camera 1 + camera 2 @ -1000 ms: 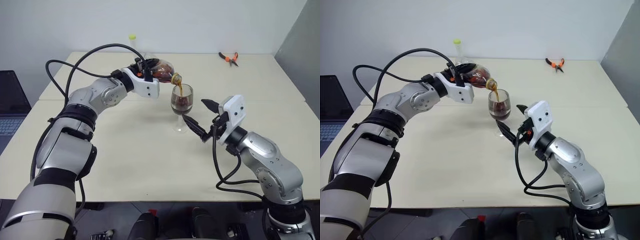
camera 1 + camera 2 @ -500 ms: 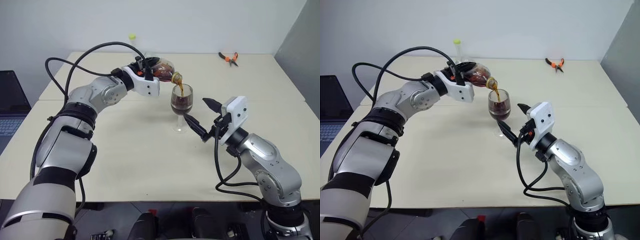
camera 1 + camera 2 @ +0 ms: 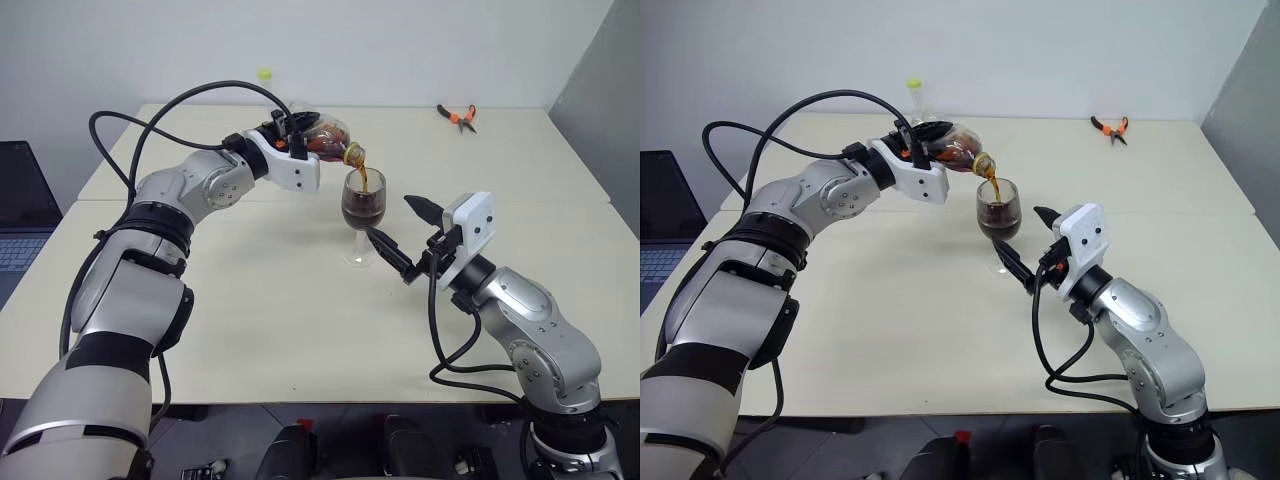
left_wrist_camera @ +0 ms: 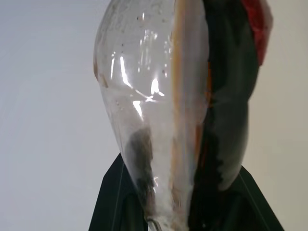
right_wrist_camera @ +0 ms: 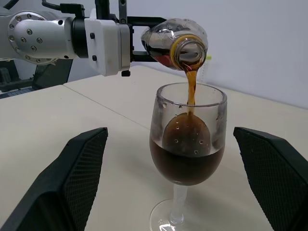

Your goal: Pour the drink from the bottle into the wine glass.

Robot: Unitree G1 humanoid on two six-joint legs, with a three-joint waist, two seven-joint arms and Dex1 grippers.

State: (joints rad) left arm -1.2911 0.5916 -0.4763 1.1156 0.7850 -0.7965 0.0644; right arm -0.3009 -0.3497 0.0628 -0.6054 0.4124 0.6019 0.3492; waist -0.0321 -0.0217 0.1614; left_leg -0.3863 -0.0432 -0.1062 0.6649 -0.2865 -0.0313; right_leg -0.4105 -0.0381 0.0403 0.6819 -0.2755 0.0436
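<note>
— Tipping the bottle (image 3: 322, 138) in our left gripper (image 3: 296, 141), clamped tight round its body, we hold its mouth just over the wine glass (image 3: 362, 205) mid-table so the drink (image 5: 191, 89) streams straight into the bowl, roughly half full.

— And our right gripper (image 3: 396, 236)?

— Spread wide and empty, its fingers stand just short of the glass's bowl without touching, likely ready to steady it.

Left gripper (image 3: 305, 145) raised and clamped tight, right gripper (image 3: 405, 240) lower (fingers spread wide, nothing held).
</note>
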